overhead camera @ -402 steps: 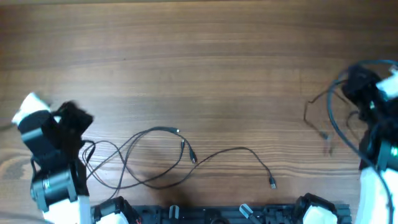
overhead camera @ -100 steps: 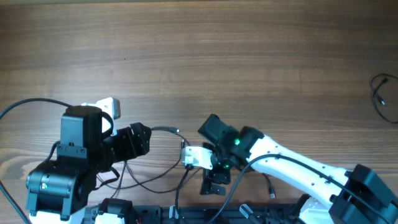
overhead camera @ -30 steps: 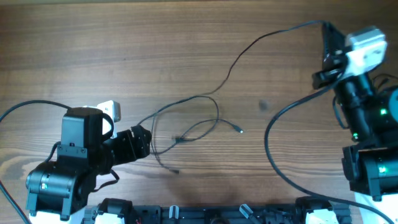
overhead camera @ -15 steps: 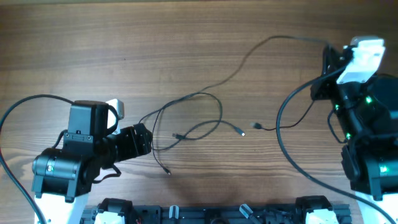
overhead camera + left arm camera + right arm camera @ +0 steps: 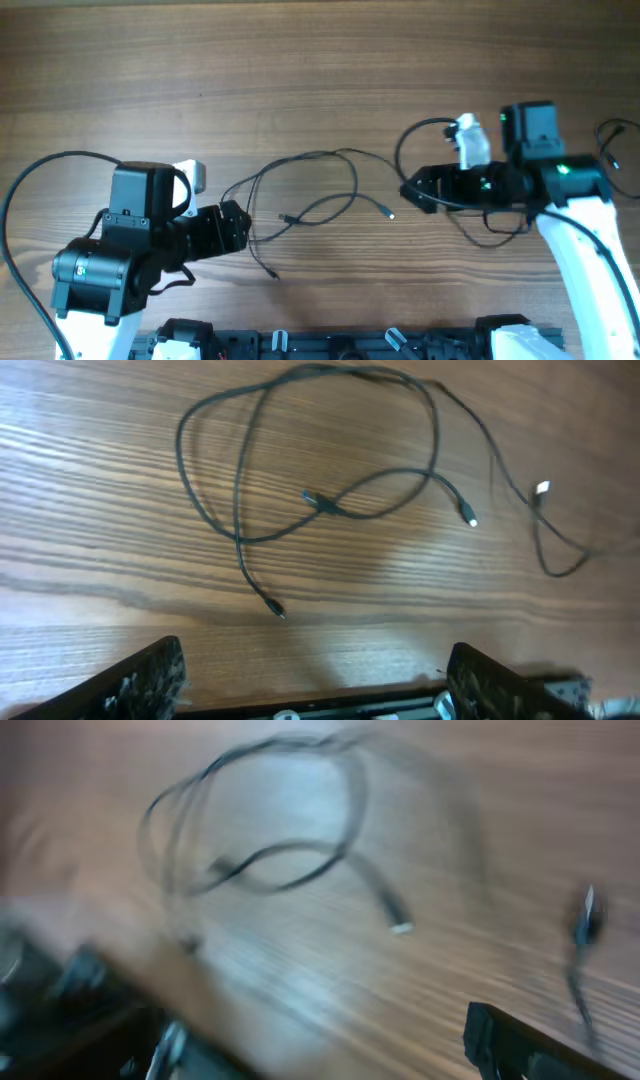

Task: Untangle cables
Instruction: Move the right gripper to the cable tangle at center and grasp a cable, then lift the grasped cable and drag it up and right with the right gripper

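Thin dark cables [image 5: 300,157] lie in a loose tangle of loops on the wooden table between my two arms. Small plugs rest at the loose ends [image 5: 389,212]. The left wrist view shows the loops crossing at a knot [image 5: 325,503]. My left gripper [image 5: 240,228] sits just left of the tangle, open, with nothing between its fingers [image 5: 140,680]. My right gripper [image 5: 408,190] points left at the tangle's right end, open and empty. The right wrist view is blurred, but the loops [image 5: 290,847] and a plug [image 5: 400,928] show. Another thin cable [image 5: 612,140] lies apart at the far right edge.
Thick black arm cables [image 5: 430,130] arc around the right arm and loop [image 5: 40,170] over the left arm. A dark rail [image 5: 340,345] runs along the table's front edge.
The right arm has swung from the far right back down to the tangle's right end and opened, letting go of the cable it held up. That cable now lies on the table. The left arm moved sideways and opened its gripper.
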